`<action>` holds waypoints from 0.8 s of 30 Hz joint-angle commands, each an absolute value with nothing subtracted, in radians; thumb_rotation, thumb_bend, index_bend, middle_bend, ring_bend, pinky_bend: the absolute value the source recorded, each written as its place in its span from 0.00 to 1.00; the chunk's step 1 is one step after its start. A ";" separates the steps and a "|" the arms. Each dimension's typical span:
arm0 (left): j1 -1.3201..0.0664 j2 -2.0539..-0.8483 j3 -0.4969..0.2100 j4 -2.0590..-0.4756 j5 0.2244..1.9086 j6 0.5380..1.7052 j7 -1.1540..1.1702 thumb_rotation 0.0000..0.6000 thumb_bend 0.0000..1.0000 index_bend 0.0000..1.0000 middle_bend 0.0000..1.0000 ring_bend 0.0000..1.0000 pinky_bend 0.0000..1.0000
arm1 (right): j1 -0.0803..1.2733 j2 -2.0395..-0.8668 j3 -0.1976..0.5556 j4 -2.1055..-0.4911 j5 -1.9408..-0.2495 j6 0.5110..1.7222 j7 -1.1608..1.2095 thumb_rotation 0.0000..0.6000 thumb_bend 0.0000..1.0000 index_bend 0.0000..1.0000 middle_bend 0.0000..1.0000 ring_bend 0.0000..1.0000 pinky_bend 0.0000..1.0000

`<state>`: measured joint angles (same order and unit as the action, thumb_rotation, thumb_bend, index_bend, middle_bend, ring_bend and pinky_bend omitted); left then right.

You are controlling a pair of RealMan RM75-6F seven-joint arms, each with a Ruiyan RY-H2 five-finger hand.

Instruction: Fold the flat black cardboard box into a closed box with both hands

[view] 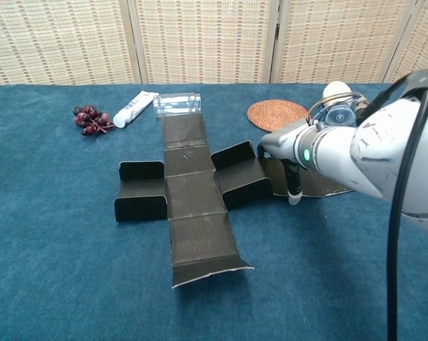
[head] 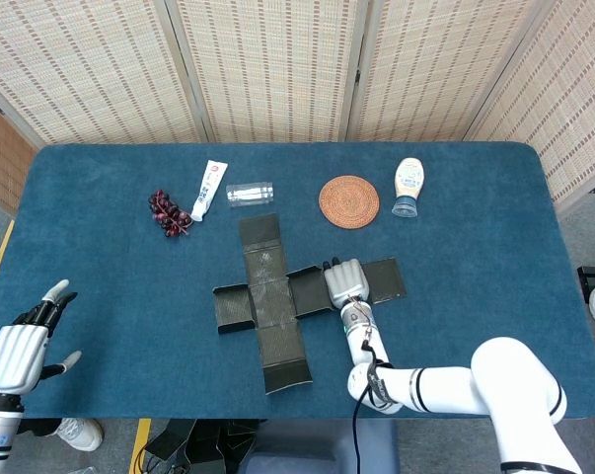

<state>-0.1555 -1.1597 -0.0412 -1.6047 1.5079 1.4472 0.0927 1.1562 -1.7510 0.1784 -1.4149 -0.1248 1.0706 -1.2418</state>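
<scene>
The worktop point(head: 100, 296) has a dark blue cloth cover. On it lie a flat black cardboard box point(head: 277, 296), dark red grapes point(head: 167, 211), a white tube point(head: 209, 189), a clear glass point(head: 250, 194), a round woven coaster point(head: 349, 200) and a white bottle point(head: 408, 185).
</scene>
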 commanded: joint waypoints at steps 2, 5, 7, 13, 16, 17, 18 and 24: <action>-0.157 -1.162 -0.041 -1.601 1.506 1.442 0.090 1.00 0.10 0.14 0.10 0.26 0.39 | 1.158 -1.761 0.176 -1.399 -0.129 1.066 -1.238 1.00 0.02 0.10 0.15 0.76 0.92; -0.159 -1.164 -0.042 -1.596 1.503 1.438 0.086 1.00 0.10 0.14 0.10 0.26 0.39 | 1.153 -1.763 0.172 -1.387 -0.146 1.057 -1.224 1.00 0.07 0.10 0.18 0.76 0.92; -0.161 -1.166 -0.043 -1.590 1.503 1.436 0.082 1.00 0.10 0.14 0.10 0.26 0.39 | 1.150 -1.765 0.172 -1.380 -0.147 1.049 -1.217 1.00 0.09 0.10 0.19 0.76 0.92; -0.184 -1.184 -0.056 -1.543 1.504 1.416 0.053 1.00 0.10 0.16 0.10 0.26 0.39 | 1.134 -1.760 0.172 -1.375 -0.188 1.026 -1.170 1.00 0.23 0.18 0.27 0.79 0.92; -0.212 -1.202 -0.064 -1.498 1.509 1.384 0.031 1.00 0.10 0.20 0.13 0.31 0.39 | 1.126 -1.750 0.173 -1.380 -0.208 1.017 -1.144 1.00 0.25 0.20 0.29 0.79 0.92; -0.226 -1.216 -0.068 -1.466 1.515 1.372 0.017 1.00 0.10 0.22 0.15 0.35 0.39 | 1.123 -1.746 0.171 -1.383 -0.216 1.015 -1.137 1.00 0.25 0.21 0.30 0.79 0.92; -0.238 -1.227 -0.069 -1.439 1.522 1.362 0.009 1.00 0.10 0.24 0.17 0.41 0.39 | 1.121 -1.742 0.169 -1.386 -0.221 1.015 -1.133 1.00 0.25 0.21 0.30 0.79 0.92; -0.331 -1.322 -0.069 -1.234 1.563 1.271 -0.083 1.00 0.10 0.24 0.18 0.55 0.39 | 1.107 -1.724 0.165 -1.407 -0.250 1.016 -1.096 1.00 0.25 0.22 0.31 0.79 0.92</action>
